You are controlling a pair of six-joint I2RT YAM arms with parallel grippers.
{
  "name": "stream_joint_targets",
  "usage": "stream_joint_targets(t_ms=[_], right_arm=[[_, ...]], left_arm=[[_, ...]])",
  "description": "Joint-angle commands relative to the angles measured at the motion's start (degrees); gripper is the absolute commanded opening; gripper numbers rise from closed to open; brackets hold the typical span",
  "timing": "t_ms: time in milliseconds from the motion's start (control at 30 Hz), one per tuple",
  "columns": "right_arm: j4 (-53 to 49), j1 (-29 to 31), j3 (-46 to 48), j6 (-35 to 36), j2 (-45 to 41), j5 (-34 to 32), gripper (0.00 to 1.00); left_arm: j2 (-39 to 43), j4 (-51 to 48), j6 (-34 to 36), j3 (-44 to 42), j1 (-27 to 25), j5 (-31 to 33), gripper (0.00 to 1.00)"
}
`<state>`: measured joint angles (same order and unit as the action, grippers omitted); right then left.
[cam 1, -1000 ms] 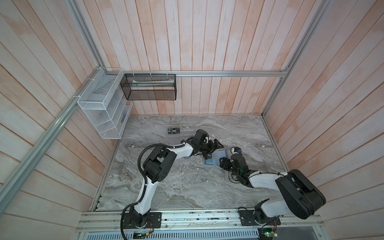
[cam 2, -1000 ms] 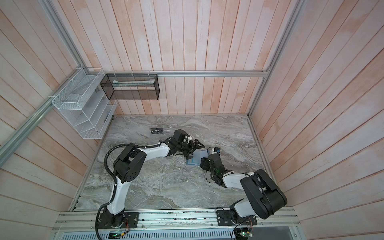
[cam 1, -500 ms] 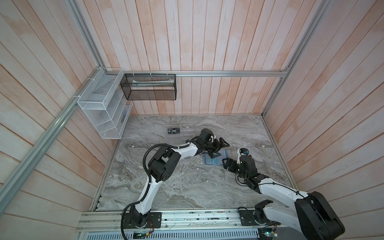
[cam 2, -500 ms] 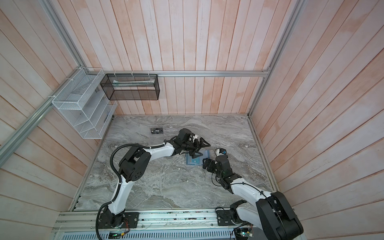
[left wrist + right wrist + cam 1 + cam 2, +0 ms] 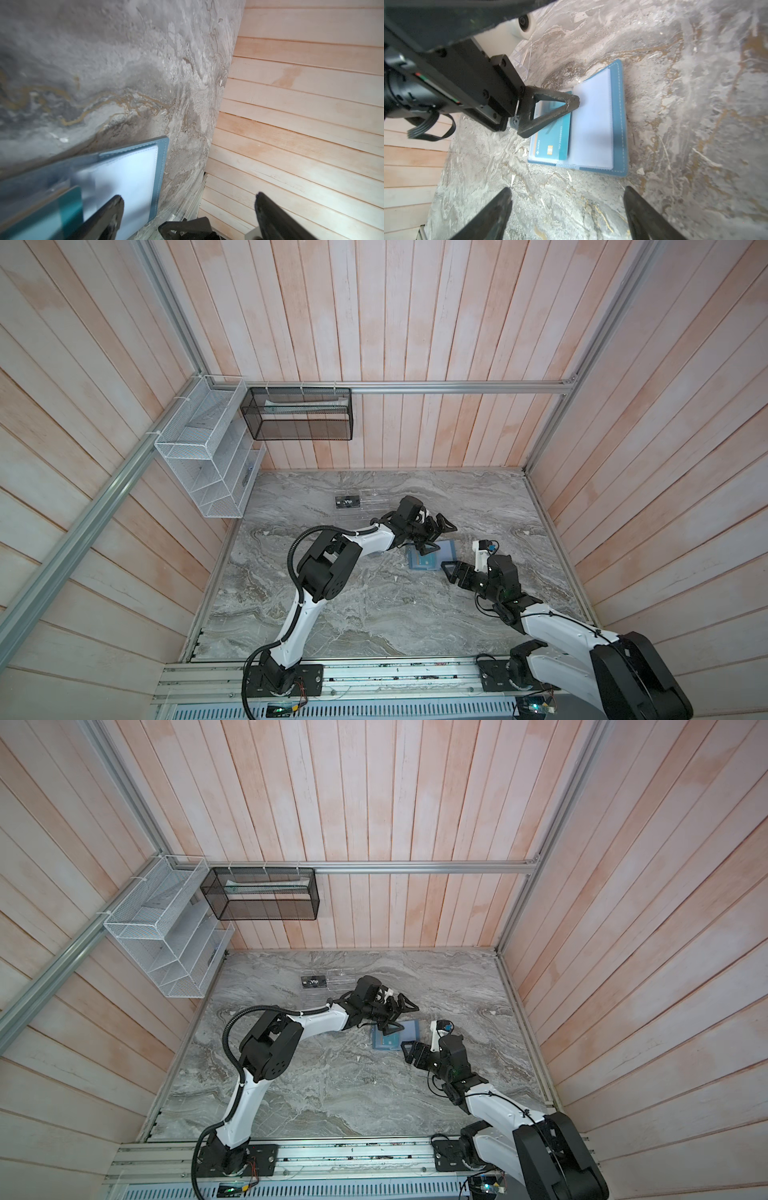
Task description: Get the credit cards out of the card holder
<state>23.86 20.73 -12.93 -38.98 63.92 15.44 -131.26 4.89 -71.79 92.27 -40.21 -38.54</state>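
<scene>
With left jaws and right jaws apart, left tip seemingly pinning the card holder (image 5: 619, 124), I'd pinch the teal card (image 5: 554, 141) by its edge.

Left arm (image 5: 374, 541) and right arm (image 5: 557, 630): white link shells, black joint housings. Black corrugated conduit (image 5: 296, 542) on left arm. Left gripper (image 5: 445, 537): black triangular open-frame fingers (image 5: 548, 122).

- Desk (image 5: 374, 605): grey stone-look top with tan veins, smooth, with a dull sheen.
- Card holder (image 5: 619, 133): soft slate-blue leather-like cover, matt, with pale stitching along the edge; frosted plastic sleeves (image 5: 591, 124) inside.
- Teal card (image 5: 554, 137): smooth, glossy plastic with a small metallic chip.
- Fingers (image 5: 550, 119): black, matt, rough-textured plastic.
- Walls (image 5: 415, 323): pale wood planks, matt.
- Rail (image 5: 457, 387): brushed metal.
- White basket (image 5: 195, 456) and black basket (image 5: 299, 418): metal wire mesh.
</scene>
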Motion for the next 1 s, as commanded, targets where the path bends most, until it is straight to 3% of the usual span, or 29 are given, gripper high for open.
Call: stream_joint_targets(t_ms=[0, 700, 967], right_arm=[[4.76, -0.41, -1.40, 0.74, 2.83, 4.31, 0.82], [19.45, -3.58, -11.48, -1.02, 28.55, 18.67, 0.52], [22.29, -4.12, -11.00, -2.50, 31.75, 19.93, 0.47]], left_arm=[[2.06, -0.37, 1.73, -1.75, 0.98, 0.31, 1.00], [10.08, 2.45, 2.99, -13.35, 5.73, 0.53, 1.00], [9.92, 4.25, 2.73, -16.26, 5.75, 0.22, 1.00]])
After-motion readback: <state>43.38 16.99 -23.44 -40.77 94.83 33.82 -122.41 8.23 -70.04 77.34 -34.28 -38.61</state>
